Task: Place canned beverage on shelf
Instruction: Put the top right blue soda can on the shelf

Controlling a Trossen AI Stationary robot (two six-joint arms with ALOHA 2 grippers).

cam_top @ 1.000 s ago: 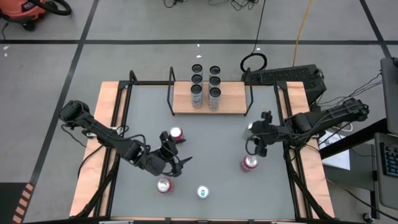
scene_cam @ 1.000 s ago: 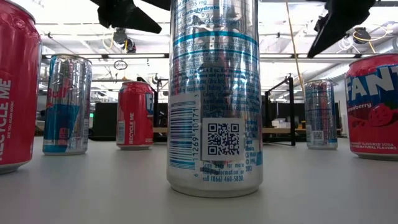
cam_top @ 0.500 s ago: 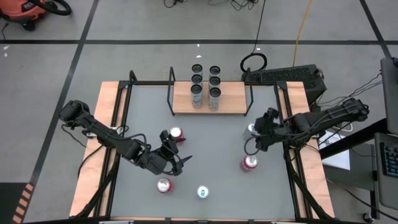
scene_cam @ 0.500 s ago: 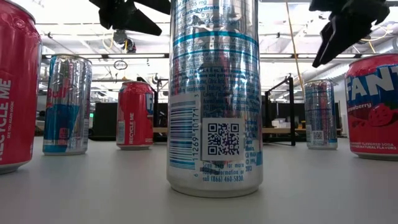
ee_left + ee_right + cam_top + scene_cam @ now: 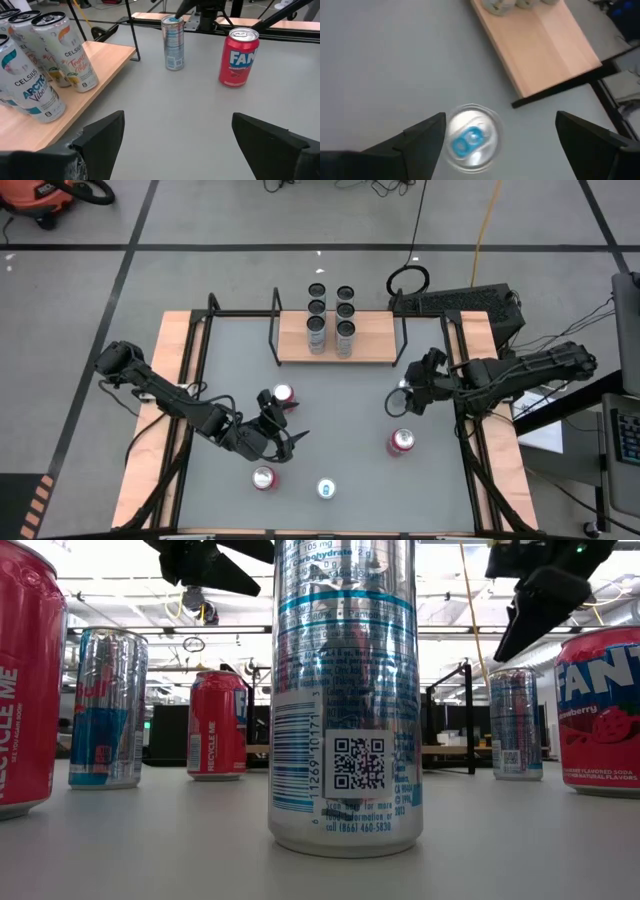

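Light-wood shelf (image 5: 370, 338) with black rod frames, at the table's far edge: six cans (image 5: 331, 314) stand on it in two rows, crowded near its middle, the board bare on both sides. Grey table (image 5: 340, 410): six cans not yet shelved. Item one, silver can (image 5: 471, 140) with a blue tab, upright near the shelf's right end; the right gripper (image 5: 409, 395) hangs directly above it, fingers spread wide, nothing held, the can's top showing between them in the right wrist view. Item two, red Fanta can (image 5: 401, 442), upright, just nearer the front than the silver one. Item three, red can (image 5: 283, 395), near mid-table, close by the left gripper (image 5: 283, 442). Item four, red can (image 5: 264, 477), toward the front. Item five, tall silver can (image 5: 325, 489) at the front edge, filling the low view. Item six, silver-blue can, under the left arm. Left gripper: fingers spread, empty, raised above the table among items three to five. Progress, judged: six of twelve cans placed, six remaining; the step in hand appears to be the right arm's approach to the silver can, grasp not yet made.
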